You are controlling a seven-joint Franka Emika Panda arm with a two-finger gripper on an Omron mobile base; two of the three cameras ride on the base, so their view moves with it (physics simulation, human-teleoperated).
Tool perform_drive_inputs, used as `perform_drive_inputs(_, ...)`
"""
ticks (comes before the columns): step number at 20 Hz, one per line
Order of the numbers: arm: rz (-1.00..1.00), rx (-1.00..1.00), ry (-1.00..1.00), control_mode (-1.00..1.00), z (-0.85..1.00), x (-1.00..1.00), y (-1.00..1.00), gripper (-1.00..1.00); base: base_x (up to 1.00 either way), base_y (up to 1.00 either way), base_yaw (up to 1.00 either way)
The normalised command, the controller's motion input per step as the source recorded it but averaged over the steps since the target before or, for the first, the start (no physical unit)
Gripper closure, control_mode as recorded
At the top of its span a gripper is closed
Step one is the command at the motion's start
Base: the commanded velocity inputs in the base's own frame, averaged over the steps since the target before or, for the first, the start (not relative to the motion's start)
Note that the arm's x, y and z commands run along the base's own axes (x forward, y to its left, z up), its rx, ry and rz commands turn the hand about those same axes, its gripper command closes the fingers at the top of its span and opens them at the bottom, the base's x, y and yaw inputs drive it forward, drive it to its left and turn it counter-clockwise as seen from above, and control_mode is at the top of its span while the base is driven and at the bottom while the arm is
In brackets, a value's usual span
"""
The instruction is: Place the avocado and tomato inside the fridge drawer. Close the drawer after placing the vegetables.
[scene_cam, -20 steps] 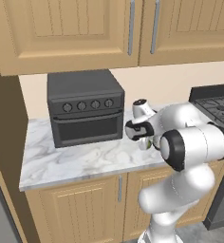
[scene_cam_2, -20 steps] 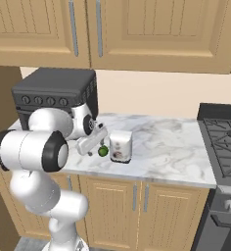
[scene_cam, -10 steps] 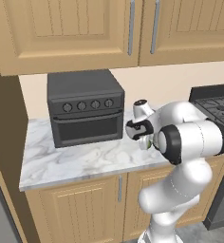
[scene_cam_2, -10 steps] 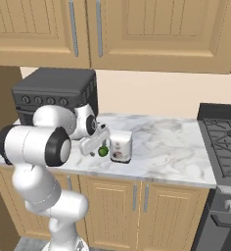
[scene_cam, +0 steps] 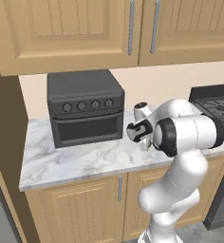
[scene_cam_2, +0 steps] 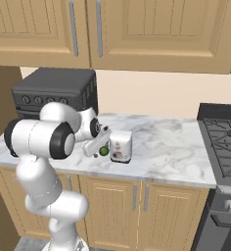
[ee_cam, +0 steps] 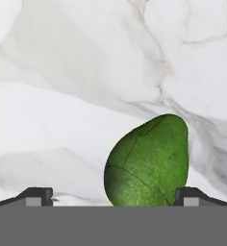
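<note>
The avocado (ee_cam: 148,162) lies on the marble counter (scene_cam_2: 166,147), and everything else here is placed from it. In the hand view it sits just ahead of the gripper (ee_cam: 113,194), nearer the right fingertip (ee_cam: 192,196) than the left; the two tips stand wide apart, with the fruit's lower end reaching down between them, and whether either tip touches it cannot be told. In the right base view the avocado (scene_cam_2: 103,151) shows as a small green spot at the end of the gripper (scene_cam_2: 96,148), touching or just beside a white package (scene_cam_2: 120,145) on its right. The arm (scene_cam_2: 44,139) bends in from the avocado's left, low over the counter. Behind and to the left of the avocado stands a dark toaster oven (scene_cam_2: 56,93) against the wall. Well off to its right is the stove (scene_cam_2: 225,135). In the left base view the gripper mostly covers the avocado's spot, the toaster oven (scene_cam: 84,107) to the left of it.
</note>
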Motion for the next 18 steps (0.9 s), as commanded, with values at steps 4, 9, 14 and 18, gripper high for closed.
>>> perform_drive_inputs(4,0.00,-0.01,0.00,-1.00,-0.16,0.16,0.00,-1.00,0.00,0.00,0.00)
perform_drive_inputs(9,0.00,0.00,0.00,-1.00,-0.18,0.15,0.00,-1.00,0.00,0.00,0.00)
perform_drive_inputs(14,0.00,-0.02,0.00,-1.00,-0.33,0.02,0.00,-1.00,0.00,0.00,0.00)
perform_drive_inputs(18,0.00,-0.04,0.00,-1.00,-0.45,0.00,0.00,-1.00,0.00,0.00,0.00)
